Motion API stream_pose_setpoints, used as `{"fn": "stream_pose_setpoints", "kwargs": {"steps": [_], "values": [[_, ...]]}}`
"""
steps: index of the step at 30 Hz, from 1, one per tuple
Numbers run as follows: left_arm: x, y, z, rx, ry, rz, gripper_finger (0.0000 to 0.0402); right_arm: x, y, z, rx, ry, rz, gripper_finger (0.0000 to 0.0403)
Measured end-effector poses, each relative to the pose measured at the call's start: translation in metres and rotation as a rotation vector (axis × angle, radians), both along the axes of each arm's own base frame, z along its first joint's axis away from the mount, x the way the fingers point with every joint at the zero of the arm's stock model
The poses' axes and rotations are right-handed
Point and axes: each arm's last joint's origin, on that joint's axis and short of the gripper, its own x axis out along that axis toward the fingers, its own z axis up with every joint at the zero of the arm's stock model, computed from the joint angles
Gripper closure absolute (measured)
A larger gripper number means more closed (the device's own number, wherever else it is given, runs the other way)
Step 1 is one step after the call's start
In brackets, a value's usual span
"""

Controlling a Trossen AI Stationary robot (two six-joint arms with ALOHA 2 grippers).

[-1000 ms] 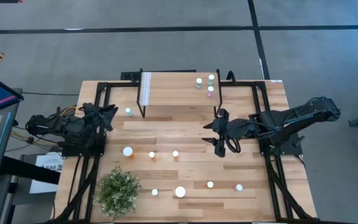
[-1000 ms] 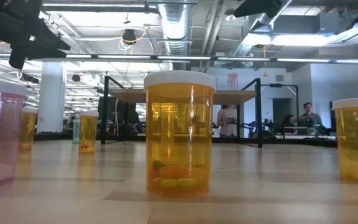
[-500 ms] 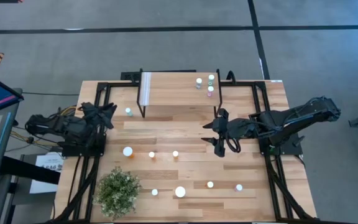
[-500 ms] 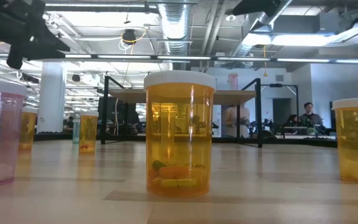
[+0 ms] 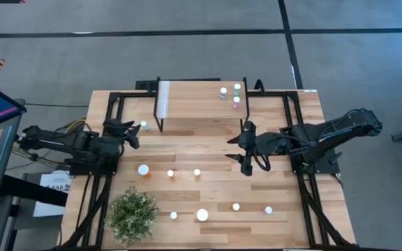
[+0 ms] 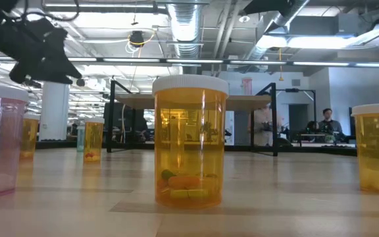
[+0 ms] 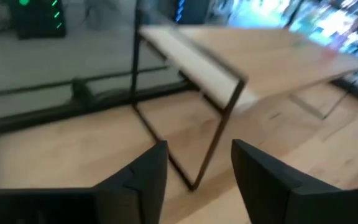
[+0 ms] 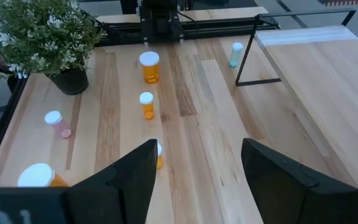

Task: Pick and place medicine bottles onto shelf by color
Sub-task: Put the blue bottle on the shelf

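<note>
The left gripper [image 5: 135, 134] hovers just beside a teal bottle [image 5: 144, 125] standing on the table near the shelf's [image 5: 194, 104] white-strip end; its fingers [image 7: 143, 177] are parted with nothing between them. The right gripper [image 5: 246, 150] waits partly open and empty in front of the shelf, where three bottles [image 5: 231, 93] already stand together at the far end from the white strip.

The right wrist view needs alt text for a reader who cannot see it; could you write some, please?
Between the right claw's open fingers, a wooden table holds four orange medicine bottles, a pink one and a teal one beside the shelf. A potted plant stands farther off.
</note>
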Motion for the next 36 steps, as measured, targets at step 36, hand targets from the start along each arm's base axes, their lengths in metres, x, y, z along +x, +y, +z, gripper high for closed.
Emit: {"fn": "stream_pose_setpoints", "kwargs": {"steps": [36], "values": [[0.047, 0.074, -0.048, -0.243, 0.461, 0.07, 0.0161, 0.0, 0.0, 0.0, -0.014, -0.001, 0.009, 0.0147]]}}
